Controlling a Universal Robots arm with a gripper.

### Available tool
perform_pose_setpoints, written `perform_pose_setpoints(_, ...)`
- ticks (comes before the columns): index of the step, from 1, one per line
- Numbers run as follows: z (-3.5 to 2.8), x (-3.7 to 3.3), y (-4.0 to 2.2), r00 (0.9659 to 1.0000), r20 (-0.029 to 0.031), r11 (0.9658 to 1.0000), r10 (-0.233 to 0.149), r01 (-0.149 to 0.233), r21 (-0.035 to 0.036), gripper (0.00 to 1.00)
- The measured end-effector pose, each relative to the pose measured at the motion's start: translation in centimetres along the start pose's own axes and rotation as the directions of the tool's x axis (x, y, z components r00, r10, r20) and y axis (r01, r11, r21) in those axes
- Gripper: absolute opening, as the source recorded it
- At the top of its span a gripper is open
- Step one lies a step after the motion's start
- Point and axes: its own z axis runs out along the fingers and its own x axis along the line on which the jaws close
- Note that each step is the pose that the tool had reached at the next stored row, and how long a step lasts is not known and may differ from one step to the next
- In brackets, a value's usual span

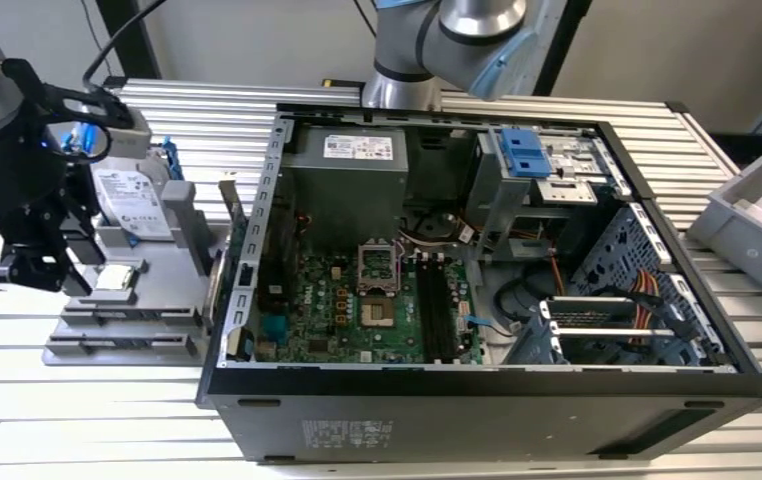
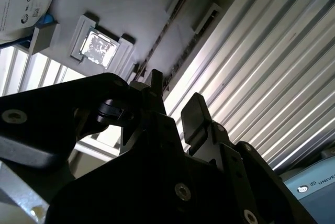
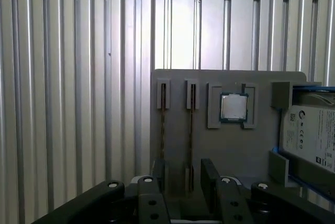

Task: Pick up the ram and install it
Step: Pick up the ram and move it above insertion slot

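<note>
Gripper: the gripper [image 3: 184, 182] is being held well above the grey fixture [image 3: 178, 85], at the end of the fixture away from the hard drive [image 3: 309, 130].
Jaws: they are being held apart and released, and nothing is being gripped. Neither of the two slots is being straddled by the fingers [image 3: 210, 179], and no contact with the stick in either can be made out.
Ram: the ram [image 3: 190, 130] is being carried on edge in the slot nearer the CPU [image 3: 234, 107], in line with the gap between the jaws. A second stick [image 3: 162, 130] is being carried in the neighbouring slot, by the fixture's outer edge.
CPU: it is being held in a square pocket between the slots and the hard drive.
Computer case: the computer case [image 1: 488, 400] is being shown lying open on the slatted table [image 1: 114, 420], just beside the fixture on the exterior view's right.
</note>
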Motion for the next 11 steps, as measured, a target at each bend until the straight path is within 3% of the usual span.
perform_pose_setpoints(11,1.68,0.07,-0.01,1.0,0.0001,1.0,-0.001,0.001,0.0,1.0)
